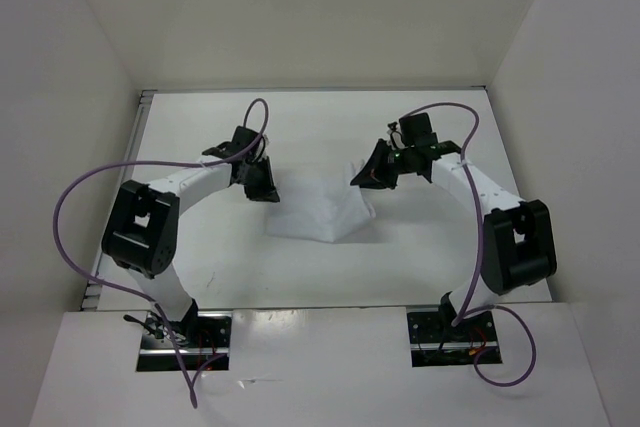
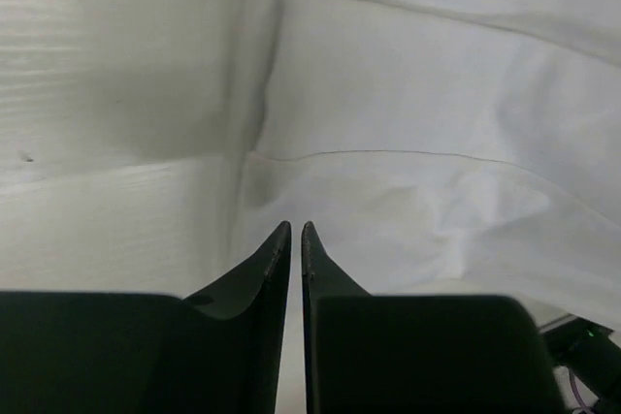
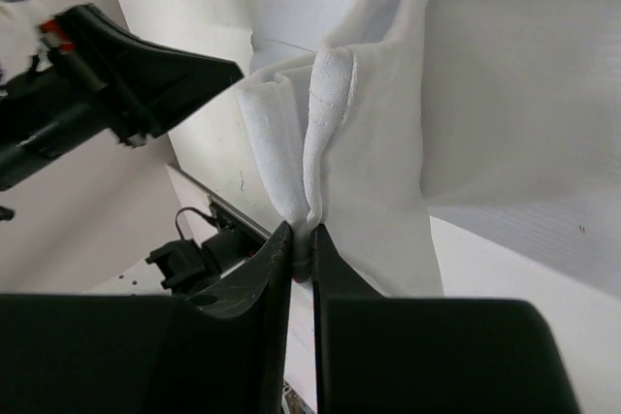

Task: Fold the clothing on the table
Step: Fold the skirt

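Right pincer (image 3: 299, 237): clamped on a bunched, lifted corner of the clothing (image 1: 320, 209), at its 2 o'clock. Left pincer (image 2: 296, 232): jaws all but together, nothing gripped, at the clothing's 10 o'clock edge. Clothing: white, rumpled, lying near the middle of the table (image 1: 330, 137).

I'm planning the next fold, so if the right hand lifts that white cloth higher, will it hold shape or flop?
Probably floppy: the clothing bunches into soft pleats where the right hand pinches it. Likely light, since that small pinch holds a corner up.
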Robot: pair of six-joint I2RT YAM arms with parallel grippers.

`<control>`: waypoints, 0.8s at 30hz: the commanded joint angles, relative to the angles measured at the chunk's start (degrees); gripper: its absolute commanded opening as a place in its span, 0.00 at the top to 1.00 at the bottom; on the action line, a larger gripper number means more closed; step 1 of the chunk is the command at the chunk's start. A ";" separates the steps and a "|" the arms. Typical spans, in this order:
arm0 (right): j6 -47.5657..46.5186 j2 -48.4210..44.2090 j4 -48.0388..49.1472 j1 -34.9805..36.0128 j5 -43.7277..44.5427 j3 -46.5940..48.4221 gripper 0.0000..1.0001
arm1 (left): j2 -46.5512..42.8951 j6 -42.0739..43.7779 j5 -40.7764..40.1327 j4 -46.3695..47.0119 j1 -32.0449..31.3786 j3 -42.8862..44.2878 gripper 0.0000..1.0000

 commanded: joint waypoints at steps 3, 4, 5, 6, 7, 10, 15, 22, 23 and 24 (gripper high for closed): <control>-0.91 0.87 -0.55 -0.48 -1.86 4.73 1.00 | 2.50 -1.54 -6.08 0.02 0.94 -2.52 0.87; -0.91 1.40 -0.55 -0.48 -1.86 4.74 1.00 | 2.51 -1.54 -6.62 0.02 0.94 -2.52 0.87; -0.91 1.40 -0.55 -0.48 -1.86 5.26 1.00 | 3.03 -1.54 -6.62 0.02 0.94 -3.13 0.87; -0.91 1.40 -0.55 -0.48 -2.38 5.27 1.00 | 3.04 -1.54 -7.32 0.02 0.94 -3.13 0.87; -0.91 1.92 -0.55 -0.48 -2.39 5.27 1.00 | 3.04 -1.54 -7.85 0.02 0.94 -3.13 0.87; -0.91 1.93 -0.55 -0.48 -2.39 5.79 1.00 | 4.17 -1.54 -7.86 0.02 0.94 -3.66 0.87; -0.91 1.93 -2.04 -0.48 -1.16 6.40 1.00 | 6.89 -2.07 -5.05 2.83 0.24 -4.19 0.88; -1.44 -0.88 -4.50 -2.41 1.48 6.41 1.00 | 12.70 -2.69 0.76 5.12 -6.09 0.89 0.88; -1.44 -1.49 -5.11 -2.41 2.26 6.41 1.00 | 13.75 -2.69 1.63 5.12 -6.79 1.78 0.88; -1.44 -1.50 -5.12 -3.02 2.27 6.41 1.00 | 13.76 -2.69 1.64 5.12 -8.01 2.57 0.88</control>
